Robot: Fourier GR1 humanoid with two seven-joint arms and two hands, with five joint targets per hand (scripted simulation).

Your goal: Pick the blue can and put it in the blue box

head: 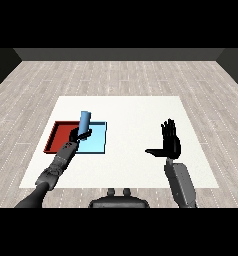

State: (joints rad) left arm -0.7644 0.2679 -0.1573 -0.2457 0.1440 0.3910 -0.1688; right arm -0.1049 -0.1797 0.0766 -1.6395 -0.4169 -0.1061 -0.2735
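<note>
Left black hand [77, 134] is curled round the blue cylindrical can [84, 121], holding it tilted over the light blue flat tray [98, 143], which lies beside the red flat tray [57, 136] on the white table [131, 115]. Right black hand [170, 142] is held up, fingers straight, thumb out, grasping nothing.

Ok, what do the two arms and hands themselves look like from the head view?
Both forearms are grey and blocky, with darker segments toward the elbows. Each ends in a black hand with slim fingers and a thumb: the left hand at the trays, the right hand over the white table. No cables or sleeves show.
</note>
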